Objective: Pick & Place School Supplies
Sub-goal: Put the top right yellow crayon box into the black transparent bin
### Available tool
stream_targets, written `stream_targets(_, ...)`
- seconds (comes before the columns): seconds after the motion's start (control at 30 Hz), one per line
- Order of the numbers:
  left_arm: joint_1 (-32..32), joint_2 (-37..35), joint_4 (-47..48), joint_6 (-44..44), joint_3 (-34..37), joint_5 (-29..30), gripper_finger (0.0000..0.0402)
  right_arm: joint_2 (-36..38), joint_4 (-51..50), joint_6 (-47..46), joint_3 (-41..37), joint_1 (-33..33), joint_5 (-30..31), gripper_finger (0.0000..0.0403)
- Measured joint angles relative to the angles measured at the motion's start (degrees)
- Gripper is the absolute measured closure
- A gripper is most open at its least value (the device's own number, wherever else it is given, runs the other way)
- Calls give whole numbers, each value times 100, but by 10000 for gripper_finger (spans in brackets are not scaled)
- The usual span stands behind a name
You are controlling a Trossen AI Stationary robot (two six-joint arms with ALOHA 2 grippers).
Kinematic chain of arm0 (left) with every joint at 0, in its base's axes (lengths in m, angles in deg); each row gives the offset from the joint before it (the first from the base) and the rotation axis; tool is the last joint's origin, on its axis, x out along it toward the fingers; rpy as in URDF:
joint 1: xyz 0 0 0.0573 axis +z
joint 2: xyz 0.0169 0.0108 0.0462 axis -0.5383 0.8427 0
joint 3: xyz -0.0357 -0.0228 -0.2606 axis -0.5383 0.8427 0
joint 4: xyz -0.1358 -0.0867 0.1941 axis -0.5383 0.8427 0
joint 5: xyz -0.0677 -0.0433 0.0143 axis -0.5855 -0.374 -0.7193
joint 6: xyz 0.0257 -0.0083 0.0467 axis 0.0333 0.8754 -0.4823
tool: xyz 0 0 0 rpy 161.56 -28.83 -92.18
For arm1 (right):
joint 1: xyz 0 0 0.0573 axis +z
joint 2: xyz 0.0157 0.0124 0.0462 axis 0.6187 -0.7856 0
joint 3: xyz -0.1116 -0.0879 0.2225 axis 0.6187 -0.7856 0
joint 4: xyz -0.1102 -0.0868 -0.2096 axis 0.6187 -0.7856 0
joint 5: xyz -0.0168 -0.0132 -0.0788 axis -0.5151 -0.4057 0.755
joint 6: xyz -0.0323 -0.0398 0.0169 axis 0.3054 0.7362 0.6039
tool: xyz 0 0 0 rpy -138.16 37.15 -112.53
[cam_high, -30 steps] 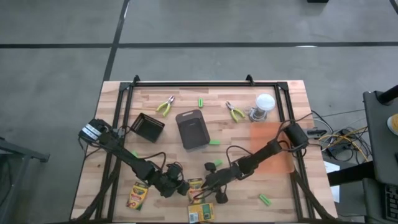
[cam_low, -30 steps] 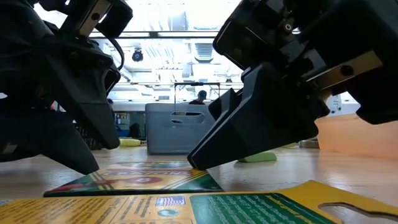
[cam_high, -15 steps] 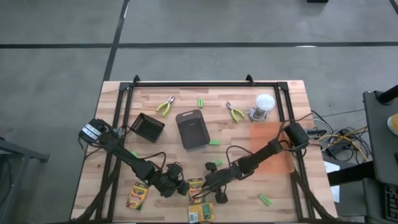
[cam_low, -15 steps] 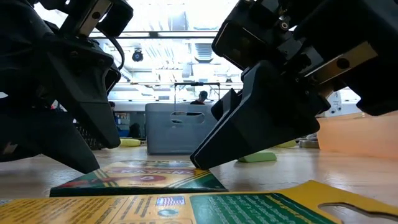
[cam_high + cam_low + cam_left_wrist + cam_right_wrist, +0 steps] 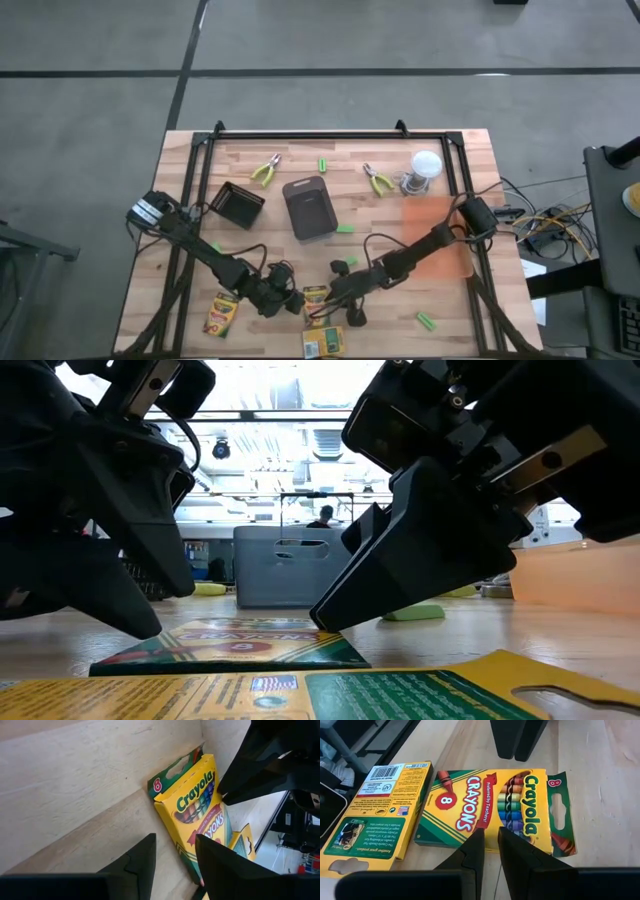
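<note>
High view shows supplies scattered: both grippers, left (image 5: pixel 287 297) parted, right (image 5: pixel 322 297) nearly closed, flank a crayon box (image 5: pixel 315 296) near the bench's front edge, nothing held.

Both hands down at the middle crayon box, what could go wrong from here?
1. Only the right hand touches the crayon box, the left hovering beside its opposite edge; it may buckle or skid.
2. A second crayon box lies alongside and could get shoved.
3. Neither hand visibly grips the box, so a lift may fail.
</note>
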Motion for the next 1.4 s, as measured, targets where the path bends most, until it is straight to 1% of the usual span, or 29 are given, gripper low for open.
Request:
stream_targets(0.13,4,0,-42,0,0,-3,259,0,11,76,-4,7,-103,346)
stream_targets(0.63,15,0,-147,0,-2,-48,259,0,-11,234,-4,13,-102,346)
stream_targets(1.4,25,0,-147,-3,-2,-42,259,2,-49,-234,-31,-24,-92,346)
